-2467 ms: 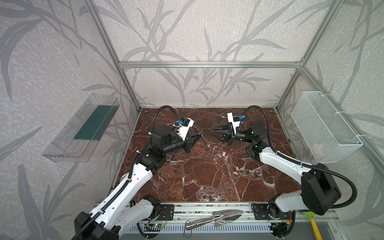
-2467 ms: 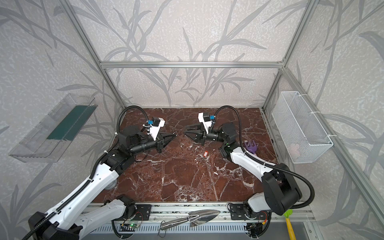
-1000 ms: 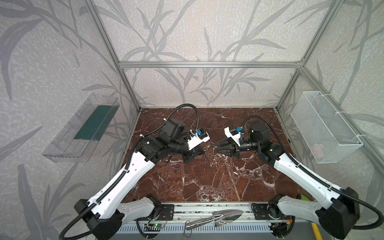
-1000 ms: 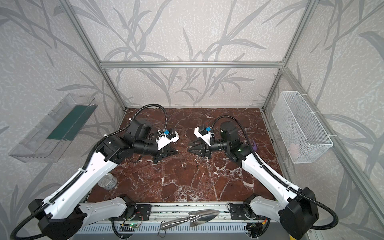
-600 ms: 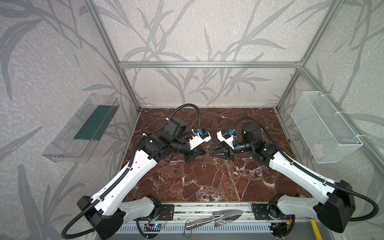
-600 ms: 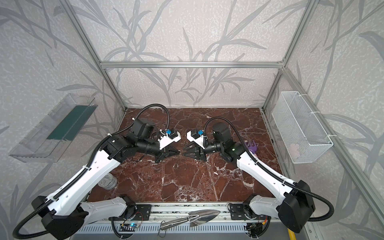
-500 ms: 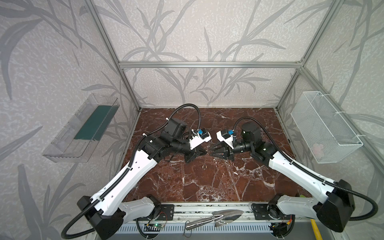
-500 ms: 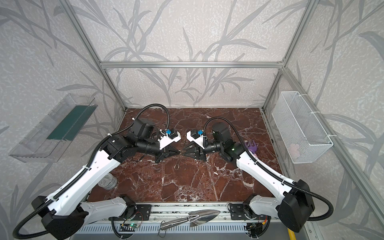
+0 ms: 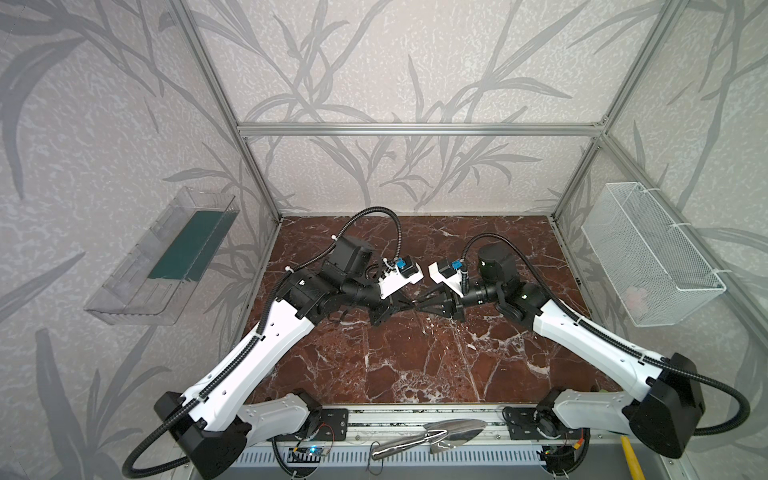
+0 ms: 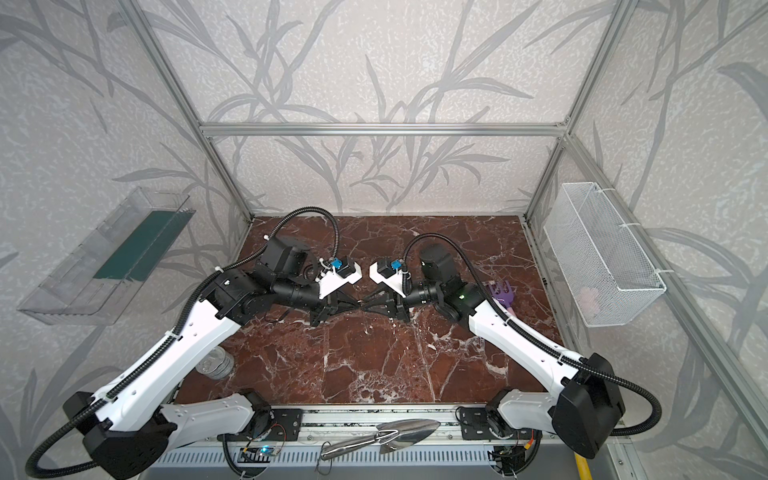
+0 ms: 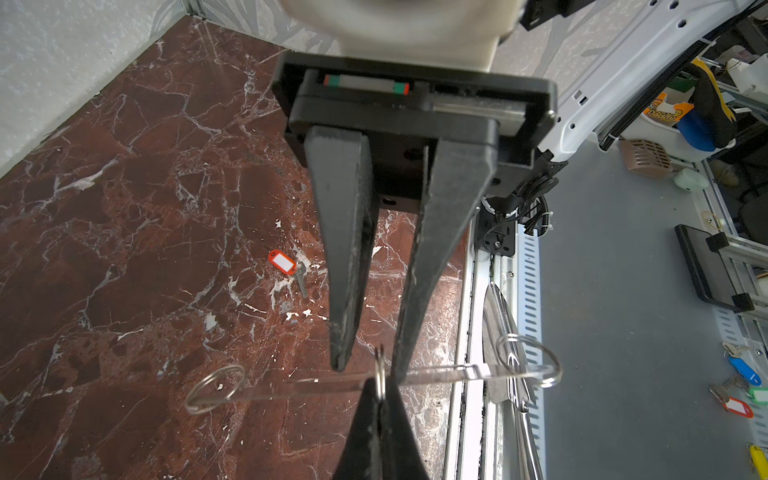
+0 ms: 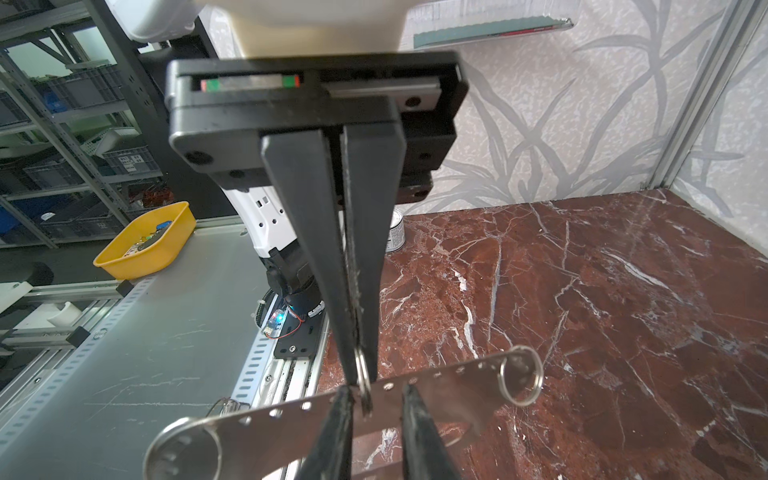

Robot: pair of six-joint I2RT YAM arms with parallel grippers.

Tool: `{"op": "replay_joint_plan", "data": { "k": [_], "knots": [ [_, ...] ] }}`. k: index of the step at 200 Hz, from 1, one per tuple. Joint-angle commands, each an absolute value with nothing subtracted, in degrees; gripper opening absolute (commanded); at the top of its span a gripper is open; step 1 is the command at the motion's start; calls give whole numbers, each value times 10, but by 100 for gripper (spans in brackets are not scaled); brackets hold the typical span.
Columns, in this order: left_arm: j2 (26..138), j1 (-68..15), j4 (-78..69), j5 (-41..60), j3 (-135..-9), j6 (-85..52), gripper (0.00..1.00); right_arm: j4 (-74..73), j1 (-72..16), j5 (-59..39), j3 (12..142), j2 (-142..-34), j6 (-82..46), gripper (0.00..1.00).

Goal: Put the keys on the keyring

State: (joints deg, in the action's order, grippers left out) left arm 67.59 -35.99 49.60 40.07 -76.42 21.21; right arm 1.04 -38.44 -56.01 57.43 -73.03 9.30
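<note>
My left gripper (image 11: 379,388) is shut on a split keyring (image 12: 361,370) that hangs in a flat grey plate (image 12: 457,386) with a row of small holes. The plate is held up in the air, and another ring (image 12: 541,379) hangs near each of its ends. My right gripper (image 12: 376,390) faces it tip to tip, jaws apart on either side of the held ring. In both top views the left gripper (image 9: 409,305) (image 10: 355,306) and right gripper (image 9: 420,306) (image 10: 368,307) meet mid-floor. A small key (image 11: 301,280) on a red tag (image 11: 282,262) lies on the marble.
A steel trowel (image 9: 440,434) lies on the front rail. A white wire basket (image 9: 648,257) hangs on the right wall and a clear shelf (image 9: 166,257) on the left wall. A tin can (image 10: 216,365) stands under the left arm. A purple object (image 10: 500,293) lies behind the right arm.
The right gripper has moved left until its tips meet the left gripper's, and its jaws have narrowed. The left gripper has stayed shut on the ring and shifted slightly toward the middle.
</note>
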Motion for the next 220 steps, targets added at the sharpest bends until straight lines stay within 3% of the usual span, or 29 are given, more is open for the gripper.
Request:
{"op": "replay_joint_plan", "data": {
  "k": [1, 73, 114, 166, 220],
  "knots": [
    [673, -362, 494, 416, -761, 227, 0, 7, -389, -562, 596, -730, 96, 20],
    [677, -363, 497, 412, -761, 228, 0, -3, -389, -562, 593, -725, 89, 0],
    [662, -363, 474, 375, -753, 212, 0, -45, -388, -533, 577, -724, 61, 0],
    [617, -362, 458, 321, -738, 213, 13, -115, -388, -507, 559, -731, 20, 0],
    [555, -358, 419, 268, -702, 211, 14, -235, -388, -494, 558, -769, -57, 0]
  ]
}}
